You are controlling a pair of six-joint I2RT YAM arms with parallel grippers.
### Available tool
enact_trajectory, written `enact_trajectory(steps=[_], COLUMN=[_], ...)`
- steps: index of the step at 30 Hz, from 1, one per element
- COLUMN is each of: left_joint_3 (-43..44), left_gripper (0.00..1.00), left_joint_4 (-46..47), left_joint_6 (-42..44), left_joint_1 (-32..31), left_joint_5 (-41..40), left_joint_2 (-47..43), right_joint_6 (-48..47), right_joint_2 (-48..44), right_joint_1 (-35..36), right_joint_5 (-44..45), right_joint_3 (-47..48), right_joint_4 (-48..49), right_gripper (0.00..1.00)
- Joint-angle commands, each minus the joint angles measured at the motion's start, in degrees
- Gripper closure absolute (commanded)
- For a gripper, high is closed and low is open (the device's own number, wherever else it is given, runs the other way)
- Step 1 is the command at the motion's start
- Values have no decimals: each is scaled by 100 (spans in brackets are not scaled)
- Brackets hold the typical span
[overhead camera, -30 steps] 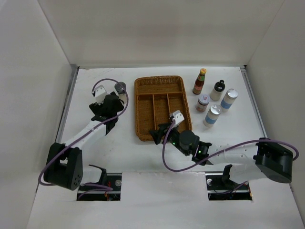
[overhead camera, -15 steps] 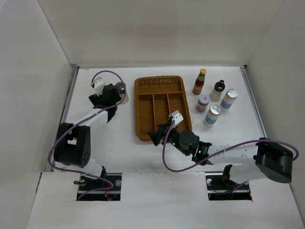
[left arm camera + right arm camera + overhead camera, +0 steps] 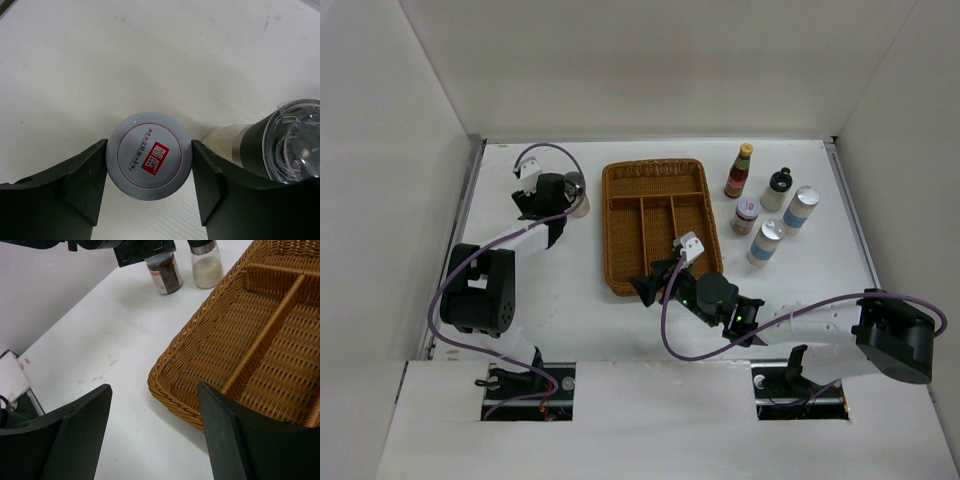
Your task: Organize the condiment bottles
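Pointing toward the far-left corner of the desk (image 3: 570,300), the right fingers (image 3: 650,287) sit by the near-left corner of the brown wicker tray (image 3: 185,347). They stand wide apart, with bare desk and the tray's rim showing in the gap. The tray lies mid-desk, its long sides running from near to far, with dividers splitting it into compartments.

Between the tray and the right edge of the desk, five of the condiment bottles stand upright in a loose cluster. Nearest is a white blue-banded bottle (image 3: 764,243) with a silver cap. Just beyond it, closer to the tray, is a short red-labelled jar (image 3: 746,215), and the second banded bottle (image 3: 801,209) is out toward the right edge. Farther back stands the black-capped bottle (image 3: 777,188). The red sauce bottle (image 3: 739,172), with its yellow cap, is the farthest of the five.

Left of the tray, toward the far-left corner of the desk, the left fingers (image 3: 558,193) are clamped on the other red-labelled jar (image 3: 149,162), one finger pressed against each side of its white lid (the lid carries a red square mark). This jar stands upright on the desk. The grey-lidded shaker (image 3: 295,142) stands just beside it on the tray's side, close to one finger.
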Motion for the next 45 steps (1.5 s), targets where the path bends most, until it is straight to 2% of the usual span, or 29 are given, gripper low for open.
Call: enact_trajectory(steps=[1, 3, 6, 10, 13, 16, 17, 20, 23, 26, 30, 34, 40, 45], left_joint_3=[47, -67, -339, -875, -815, -491, -324, 361, 1011, 1749, 2760, 3464, 3931, 3809], left_gripper=[47, 60, 69, 70, 70, 70, 70, 70, 70, 70, 70, 71, 71, 70], left_joint_4=[245, 254, 254, 97, -579, -993, -1029, -986, -469, -46, 113, -36, 61, 157], left_joint_6=[54, 28, 10, 2, 2, -42, -51, -16, 98, 116, 221, 213, 230, 256], left_joint_1=[55, 90, 73, -129, -541, -1120, -1331, -1824, -1984, -1966, -1958, -1808, -1694, -1632], left_joint_5=[36, -34, -157, -324, -368, -351, -359, -281, -62, 307, 528, 625, 590, 581], left_joint_2=[-98, -221, -773, -2230, -3286, -3789, -3790, -3265, -2273, -1209, 22, 954, 1764, 2089], right_joint_6=[-35, -35, 0, -26, 62, 167, 176, 325, 457, 501, 589, 572, 554, 545], right_joint_2=[-43, -87, -69, -174, -192, -175, -175, -192, -297, -193, -166, -218, -184, -218], right_joint_1=[-8, -8, -35, -26, -104, -131, -157, -254, -272, -333, -395, -421, -474, -491], right_joint_5=[-41, -23, -23, 55, 187, 442, 486, 478, 451, 547, 574, 592, 530, 521], right_joint_3=[89, 81, 81, 20, -33, -16, -16, -42, -16, 10, 54, 19, 19, -7], right_joint_4=[225, 216, 216, 286, 330, 242, 242, 164, -47, -91, -258, -232, -215, -206], right_gripper=[24, 24, 24, 24, 24, 24, 28, 50, 72, 82, 83, 78, 75, 70])
